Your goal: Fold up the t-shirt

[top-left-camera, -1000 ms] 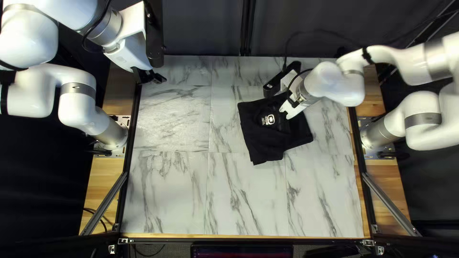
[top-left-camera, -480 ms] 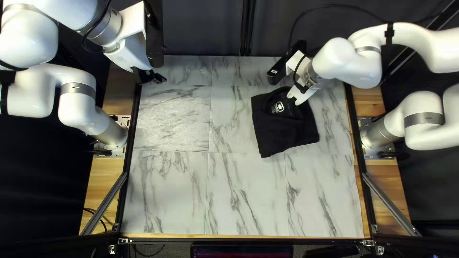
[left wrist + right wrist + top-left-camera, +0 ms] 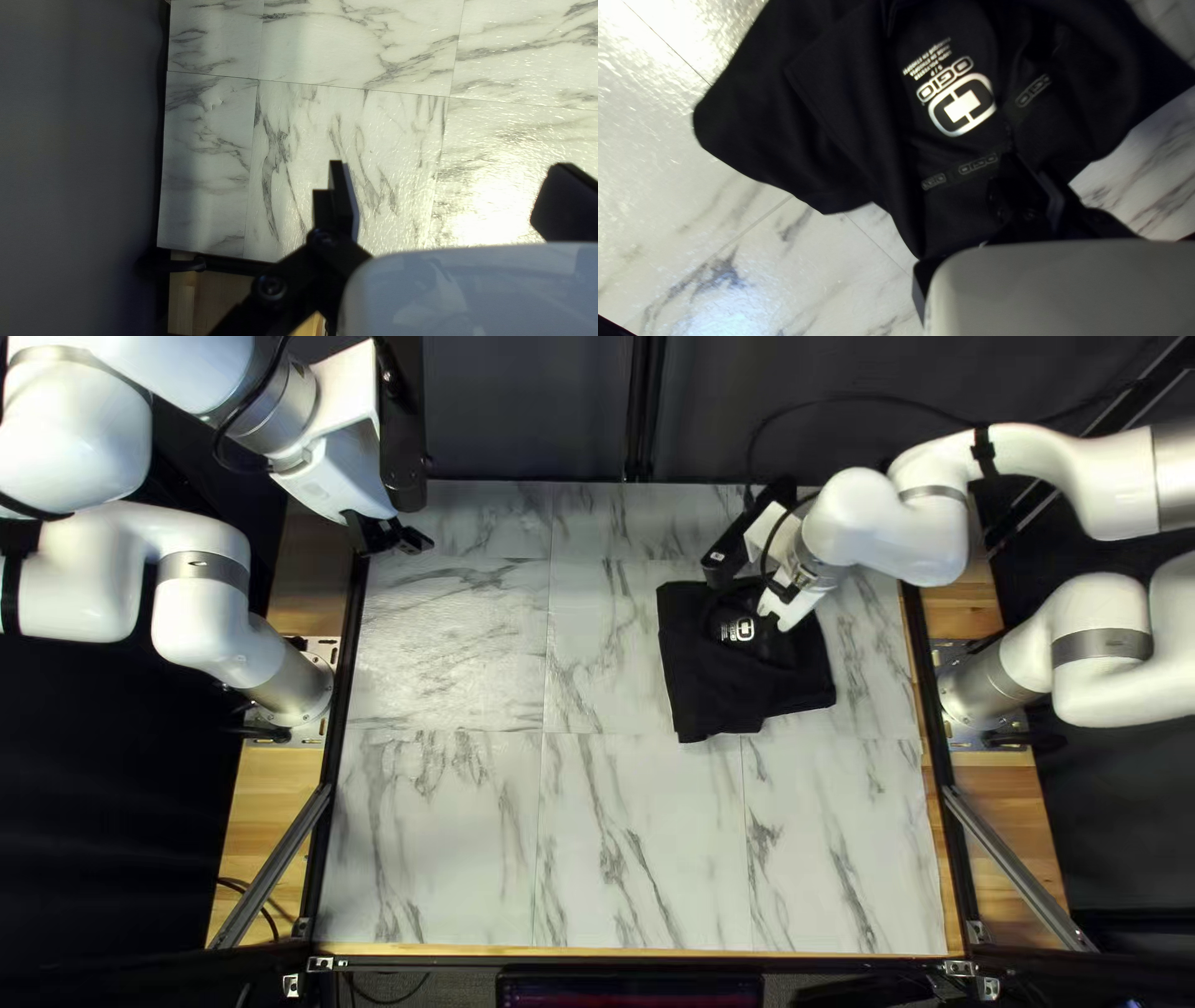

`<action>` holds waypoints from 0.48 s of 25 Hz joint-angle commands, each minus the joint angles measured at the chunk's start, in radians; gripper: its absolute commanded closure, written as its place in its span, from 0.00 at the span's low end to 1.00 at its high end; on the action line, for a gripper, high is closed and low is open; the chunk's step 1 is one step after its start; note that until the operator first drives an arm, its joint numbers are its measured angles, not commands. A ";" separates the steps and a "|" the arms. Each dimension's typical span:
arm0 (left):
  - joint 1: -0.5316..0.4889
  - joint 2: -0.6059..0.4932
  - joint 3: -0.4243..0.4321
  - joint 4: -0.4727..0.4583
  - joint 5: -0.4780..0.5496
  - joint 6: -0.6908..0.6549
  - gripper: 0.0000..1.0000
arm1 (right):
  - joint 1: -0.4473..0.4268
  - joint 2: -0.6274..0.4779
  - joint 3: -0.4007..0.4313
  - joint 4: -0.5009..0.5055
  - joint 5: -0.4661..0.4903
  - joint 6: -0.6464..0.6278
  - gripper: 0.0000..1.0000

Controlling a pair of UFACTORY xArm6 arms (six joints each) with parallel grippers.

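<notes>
White, marble-look table [image 3: 436, 859] below both sets of jaws, veined in grey smudges and streaks, with thin straight seams between square tiles. Dark curtain [image 3: 535, 411] beyond the jaws, behind the table's far edge. Glossy white left arm [image 3: 199, 597], all rounded elbows and dull grey bands, bent up behind its jaws; right arm [image 3: 1083, 647] of the same smooth build, reaching inward to its own.

Black shirt [image 3: 703, 685], matt and soft, lying on the table under the right jaws and well apart from the left ones. Folded into a rough square, slightly skewed, with a small step in the edge nearest the camera.

Left gripper [image 3: 401, 539] above the table's far left corner, white-bodied with angular black ends. Jaws wide apart in the left wrist view, with only veined tile and bright glare below. Right gripper [image 3: 787, 602] down at the neck of the shirt; jaws narrow in the right wrist view, pinching black cloth at the collar [image 3: 977, 167].

Curved collar, with outlined marks along its tape, right at the right jaws. Just ahead of those jaws, a pale, shiny logo [image 3: 965, 106], rounded and blocky, on smooth black fabric.
</notes>
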 commanded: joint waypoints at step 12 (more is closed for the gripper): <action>0.000 0.000 0.000 0.000 0.000 0.000 0.00 | -0.105 0.134 0.019 -0.054 -0.077 -0.079 0.00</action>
